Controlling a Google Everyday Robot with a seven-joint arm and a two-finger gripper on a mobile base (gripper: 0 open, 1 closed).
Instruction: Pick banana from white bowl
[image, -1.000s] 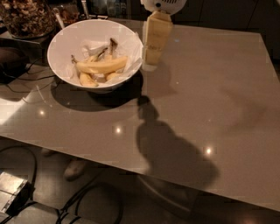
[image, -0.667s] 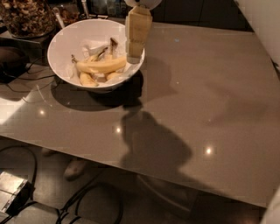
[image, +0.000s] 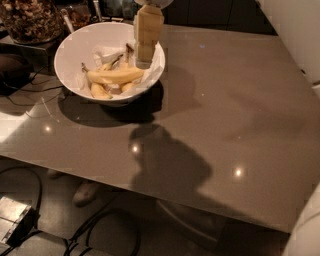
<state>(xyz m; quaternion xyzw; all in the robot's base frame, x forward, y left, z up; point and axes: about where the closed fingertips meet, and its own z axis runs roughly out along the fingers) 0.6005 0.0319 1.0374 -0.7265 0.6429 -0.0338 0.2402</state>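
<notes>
Gripper (image: 144, 59) and its pale wrist block have crossed, over the last second, from outside the right rim to a spot above the inner right side of the bowl. Whether it is apart or together cannot be told, and it holds nothing. On the worktop (image: 225, 100), the broad grey surface carrying everything, the arm's dark shadow (image: 165, 165) has slid leftward with that move, while nothing standing on the surface has shifted. The white bowl (image: 67, 50) sits at the far left corner in the same place as before, just in front of a dark container (image: 30, 20) of brown bits. The banana (image: 115, 76) lies across the middle of the bowl, untouched, its length running left to right with the right end just below and in front of the gripper. Slimmer bananas (image: 100, 91) rest against its near side. By my reading the approach is nearly done. What remains is a short descent and a small shift left toward the banana's thick middle, taking care not to catch the thinner fruit.
</notes>
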